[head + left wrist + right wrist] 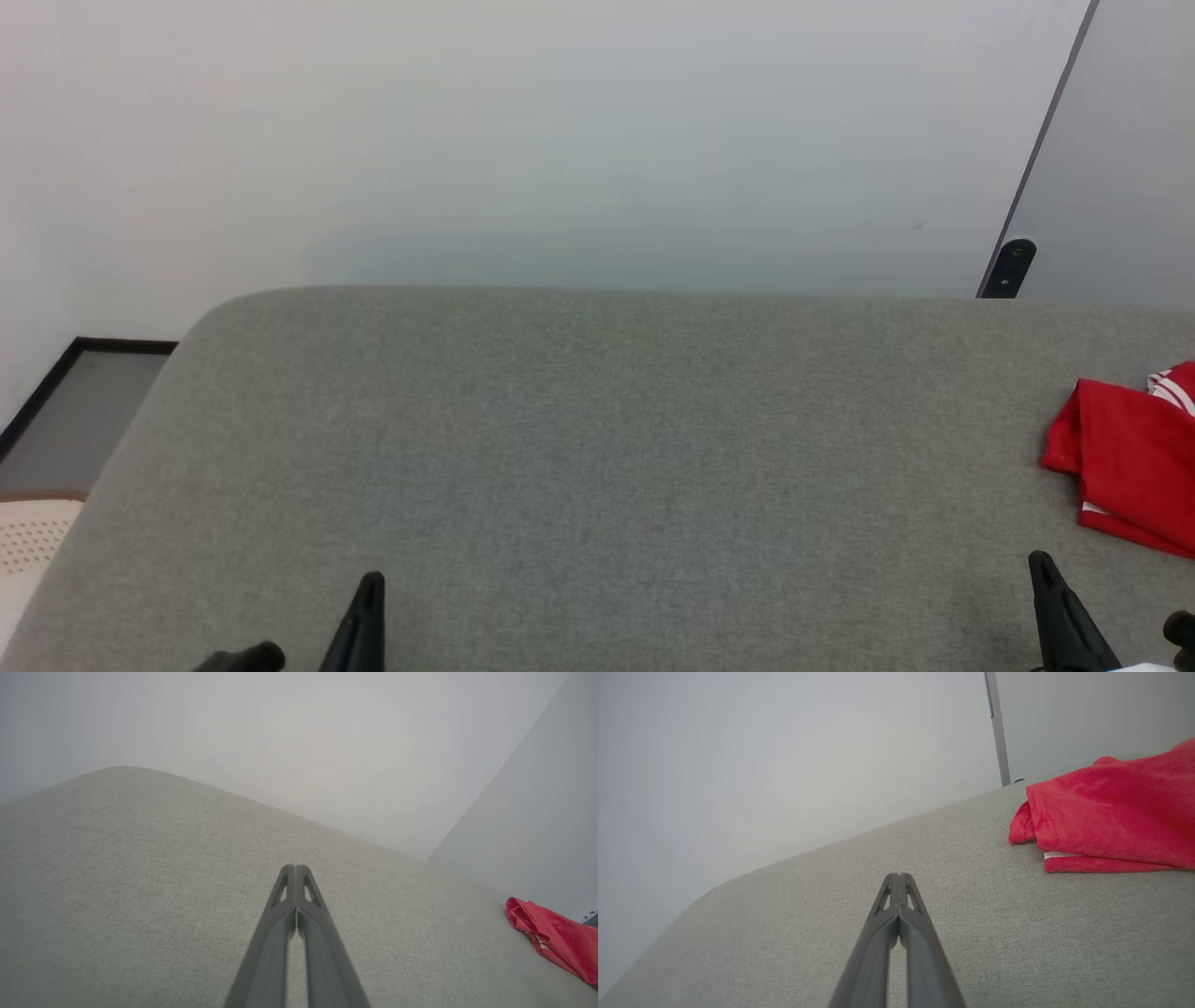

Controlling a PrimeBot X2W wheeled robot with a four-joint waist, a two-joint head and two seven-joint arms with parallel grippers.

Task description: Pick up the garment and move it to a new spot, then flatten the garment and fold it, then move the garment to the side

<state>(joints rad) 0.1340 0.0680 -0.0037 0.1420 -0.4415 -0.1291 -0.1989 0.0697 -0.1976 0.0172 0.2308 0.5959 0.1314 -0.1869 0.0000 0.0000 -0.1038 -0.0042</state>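
Head view puts the red shirt (1125, 462) at 4 o'clock on the grey worktop (597, 448), seemingly folded, with left pincer (295, 870) and right pincer (900, 877) both clenched empty, so I'd back them away wide, sparing the folds.

Desk (597, 448): grey woven fabric top, far left corner rounded. Wall (467, 140) behind it: plain, pale. Far right: grey panel (1130, 140) with a dark slanted edge. Small black fitting (1013, 263) at the foot of that edge, just past the desk's far rim. Lower left, beside the desk: dark-framed grey strip (84, 401). Below it, a cream perforated object (28, 541), kind unclear.
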